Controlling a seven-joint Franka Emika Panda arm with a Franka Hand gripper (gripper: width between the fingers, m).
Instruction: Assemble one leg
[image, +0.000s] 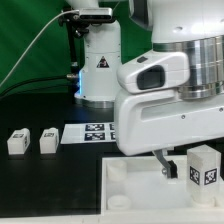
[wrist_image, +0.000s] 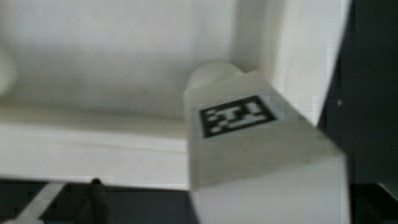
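Tray: the white tray (image: 128, 190) lies nearest me on the black tabletop (image: 40, 180).
Tool: my tool (image: 168, 168) hangs low over the tray; it is open and empty.
Leg: the leg (image: 203, 166) stands upright just beside my tool, tag showing.
Spare legs: left spare leg (image: 17, 141) and right spare leg (image: 48, 140) sit farther back.
Board: the marker board (image: 95, 131) lies just beyond.

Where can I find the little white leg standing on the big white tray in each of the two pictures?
Exterior view: the leg stands upright, low down near the exterior view's right edge, close beside the arm.
Wrist view: the same leg looms large in the middle of the picture, its marker tag facing the camera.
Shared landmark: the white tray, lying under and behind the leg in both.
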